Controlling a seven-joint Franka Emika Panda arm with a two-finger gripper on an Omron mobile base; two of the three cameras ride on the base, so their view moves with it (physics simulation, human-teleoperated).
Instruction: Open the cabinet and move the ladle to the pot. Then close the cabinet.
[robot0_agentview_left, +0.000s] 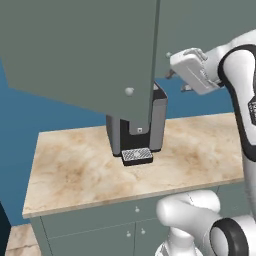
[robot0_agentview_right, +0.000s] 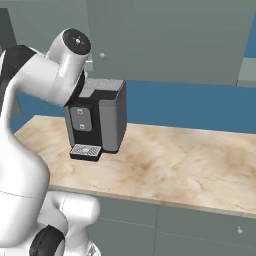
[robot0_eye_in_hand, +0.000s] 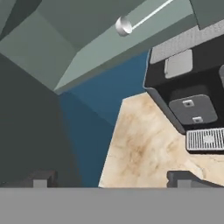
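The grey-green cabinet (robot0_agentview_left: 75, 45) hangs above the counter. Its left door, with a round pale knob (robot0_agentview_left: 129, 91), stands swung out toward me. The right door (robot0_agentview_right: 170, 40) is flat and shut, with its own knob (robot0_agentview_right: 102, 56). My gripper (robot0_agentview_left: 177, 82) hovers just right of the open door's edge, above the coffee machine. It is open with nothing between its fingertips (robot0_eye_in_hand: 41, 178). In the hand view the gripper (robot0_eye_in_hand: 111, 179) looks down past the ladle in the open cabinet at the counter. The pot is out of view.
A black and grey coffee machine (robot0_agentview_left: 137, 130) with a drip tray (robot0_agentview_left: 136, 156) stands on the marble counter (robot0_agentview_left: 75, 170) under the cabinet. A blue wall (robot0_agentview_right: 190, 107) lies behind it. Lower cabinets with drawer fronts (robot0_agentview_right: 200, 220) run beneath the counter.
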